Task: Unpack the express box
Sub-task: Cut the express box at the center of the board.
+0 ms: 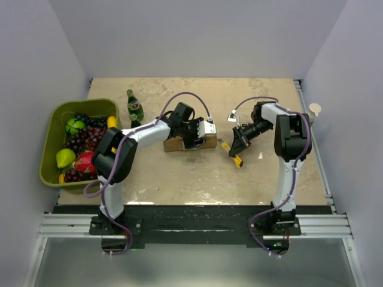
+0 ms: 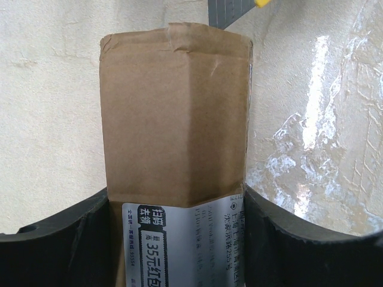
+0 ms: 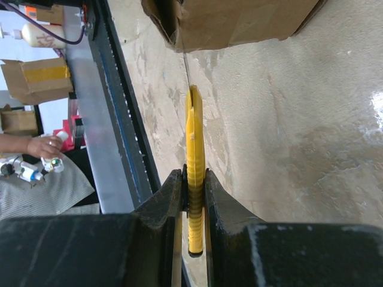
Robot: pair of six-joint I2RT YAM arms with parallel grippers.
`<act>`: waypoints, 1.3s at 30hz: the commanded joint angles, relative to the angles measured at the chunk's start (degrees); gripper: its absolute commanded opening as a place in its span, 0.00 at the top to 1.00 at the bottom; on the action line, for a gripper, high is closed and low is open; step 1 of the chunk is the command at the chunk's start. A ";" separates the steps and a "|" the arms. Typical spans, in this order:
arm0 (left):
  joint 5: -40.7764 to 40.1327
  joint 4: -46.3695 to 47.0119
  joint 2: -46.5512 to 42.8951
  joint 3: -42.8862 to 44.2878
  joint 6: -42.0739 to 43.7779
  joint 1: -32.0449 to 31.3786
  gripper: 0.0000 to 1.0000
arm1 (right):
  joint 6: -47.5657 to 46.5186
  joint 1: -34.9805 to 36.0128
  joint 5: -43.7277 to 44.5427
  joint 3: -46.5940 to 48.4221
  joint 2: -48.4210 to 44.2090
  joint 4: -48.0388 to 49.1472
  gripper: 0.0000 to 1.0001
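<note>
Jaws of left gripper (image 2: 178, 230) clamped on both sides of express box (image 2: 173, 119) at its label end, box mid-table. Right gripper (image 3: 193, 191) pinches yellow knife (image 3: 194, 131). Blade points at box end, 12 o'clock in right wrist view.

Two white-and-black arms, pictured from overhead and from their own wrists.
The left arm (image 1: 143, 133) and right arm (image 1: 286, 128) share white shells, bulky black joint housings and looping lilac cables (image 1: 179, 97), with the bases at six o'clock overhead. A white camera block (image 1: 207, 127) caps the left wrist. The left claw (image 2: 179, 239) shows thick, curved matte-black fingers (image 2: 60, 239); the right claw (image 3: 192, 209) has black fingers (image 3: 152, 218), faintly scuffed.
</note>
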 commanded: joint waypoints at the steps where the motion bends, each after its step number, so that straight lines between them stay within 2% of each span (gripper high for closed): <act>1: 0.85 -0.05 -0.17 -0.53 2.04 1.06 0.41 | -2.62 1.32 0.55 1.54 0.70 -5.69 1.00; 8: 0.15 -0.05 0.19 0.18 2.04 1.06 0.41 | -2.45 3.26 2.38 0.04 0.35 -5.60 1.00; 19: -9.42 5.74 0.98 0.70 2.57 1.15 0.42 | -1.92 4.58 3.62 -4.79 -1.32 -5.60 1.00; 23: -10.57 6.80 1.85 1.76 2.57 1.06 0.42 | -2.18 4.58 4.06 -6.20 -2.20 -5.60 1.00; 28: -6.46 4.70 2.12 2.55 2.04 1.23 0.41 | -0.70 2.56 -1.20 -4.98 -5.62 -5.95 1.00; 30: -3.56 1.71 1.94 2.38 2.13 1.58 0.41 | 5.25 1.33 -1.91 -2.08 -6.85 -3.78 1.00; 31: -3.46 1.53 1.68 1.85 1.95 1.50 0.41 | 9.55 1.06 -0.78 -1.81 -9.03 2.68 1.00; 32: -3.20 1.88 0.81 1.15 2.04 1.58 0.41 | 15.51 0.89 0.10 -1.28 -10.01 5.36 1.00; 33: -2.58 1.88 0.37 -0.16 2.73 1.58 0.41 | 16.70 0.97 1.06 -0.84 -10.54 7.12 1.00; 34: -2.23 1.79 -0.16 -0.70 3.18 1.58 0.41 | 17.15 1.06 1.68 -0.14 -10.03 7.92 1.00; 37: -2.49 2.14 -1.92 -2.63 5.02 1.50 0.41 | 12.25 1.41 1.51 4.95 -5.73 0.14 1.00; 39: -2.58 2.06 -2.71 -3.16 6.86 1.58 0.41 | 10.04 1.50 1.60 6.28 -3.61 -1.12 1.00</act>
